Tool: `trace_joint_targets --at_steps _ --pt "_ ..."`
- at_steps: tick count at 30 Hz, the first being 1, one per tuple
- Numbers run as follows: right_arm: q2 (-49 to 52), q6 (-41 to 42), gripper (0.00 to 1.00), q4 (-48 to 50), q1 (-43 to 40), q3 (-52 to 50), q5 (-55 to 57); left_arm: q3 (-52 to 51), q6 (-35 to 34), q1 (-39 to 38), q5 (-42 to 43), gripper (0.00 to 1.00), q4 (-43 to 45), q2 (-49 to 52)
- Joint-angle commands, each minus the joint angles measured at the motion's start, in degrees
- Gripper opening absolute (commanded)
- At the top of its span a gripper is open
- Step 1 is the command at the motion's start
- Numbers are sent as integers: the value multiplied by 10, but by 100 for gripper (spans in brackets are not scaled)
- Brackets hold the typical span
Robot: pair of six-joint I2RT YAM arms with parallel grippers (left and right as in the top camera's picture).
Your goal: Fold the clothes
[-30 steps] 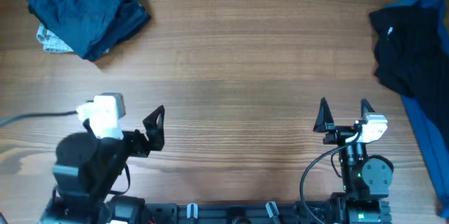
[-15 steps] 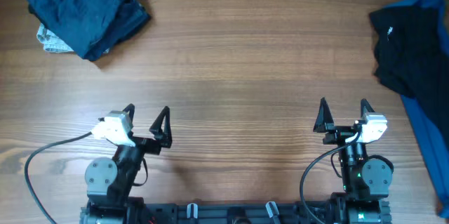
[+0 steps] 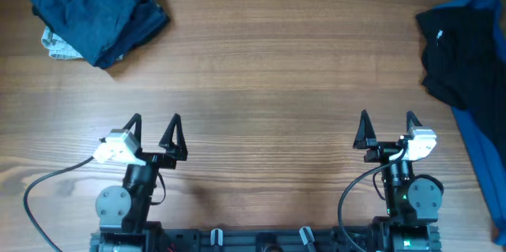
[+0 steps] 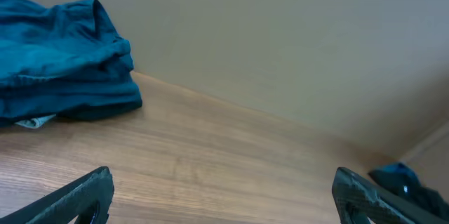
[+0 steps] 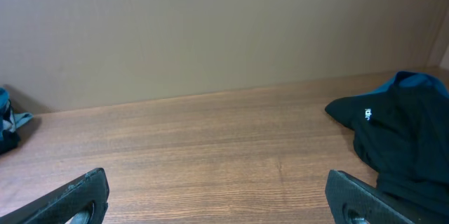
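- The left gripper hovers well above the near edge of the table, left of centre, and points toward the far side. Its fingers stand wide apart and hold nothing.
- The right gripper hovers the same way above the near edge, right of centre, and points straight at the far side. Its fingers are spread wide and hold nothing.
- Both arms are drawn back over their bases. A cable loops from the left wrist toward the left edge.
- The dark blue pile lies in the far left corner, rumpled and layered, well apart from the left gripper. The left wrist view shows it close to the wall.
- A pale cloth sticks out from under the near left side of that pile, touching it.
- The black garment lies crumpled at the far right edge and has a small white mark on it.
- The black garment rests on a bright blue garment, which runs along the right edge toward the near side and is cut off by the frame.
- A broad stretch of wood grain lies between the two heaps and ahead of both grippers.
- The wall rises just behind the table's far edge.
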Motion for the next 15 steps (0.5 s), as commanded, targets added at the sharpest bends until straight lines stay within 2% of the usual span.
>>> trace_joint_targets --at_steps 1,9,12,15 --pt "-5 -7 100 1 -3 -1 -9 -29 -20 5 -15 100 13 -18" --pt "-5 -7 100 1 -3 -1 -9 -40 -9 5 -37 100 10 -18" --pt "-5 -7 100 1 -3 -1 -9 -40 -8 5 -35 100 43 -18" --pt "-5 -7 100 1 -3 -1 -9 -40 4 5 -38 100 16 -18"
